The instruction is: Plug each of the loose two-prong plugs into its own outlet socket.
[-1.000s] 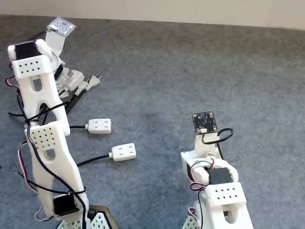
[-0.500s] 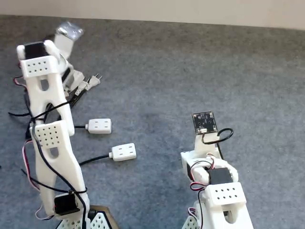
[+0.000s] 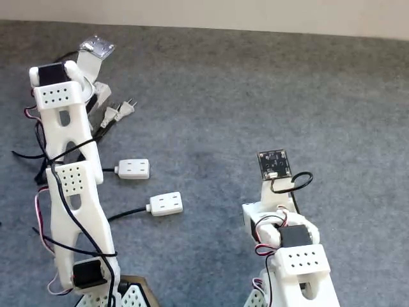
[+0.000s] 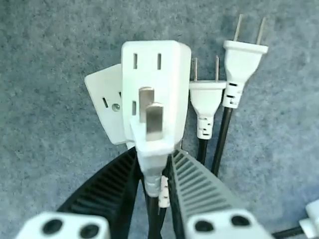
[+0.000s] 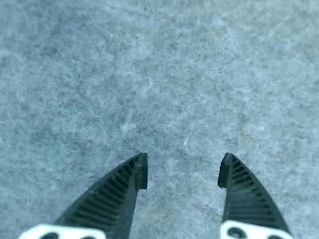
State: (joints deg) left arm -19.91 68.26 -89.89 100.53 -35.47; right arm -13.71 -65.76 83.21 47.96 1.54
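Left gripper (image 4: 154, 152), clamped on a white two-prong plug (image 4: 149, 137), has swung a little to its right and holds it over the carpet (image 4: 50, 50) before an outlet socket (image 4: 154, 62), two loose plugs (image 4: 207, 99) alongside, so lining-up seems next; right gripper (image 5: 182, 172) waits, jaws apart.

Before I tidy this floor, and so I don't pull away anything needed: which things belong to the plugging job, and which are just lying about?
Job:
held plug, in the left hand
loose plug
second loose plug
socket block behind the held plug
farther corded socket
nearer corded socket

Not the job:
grey carpet
right hand, open over the carpet
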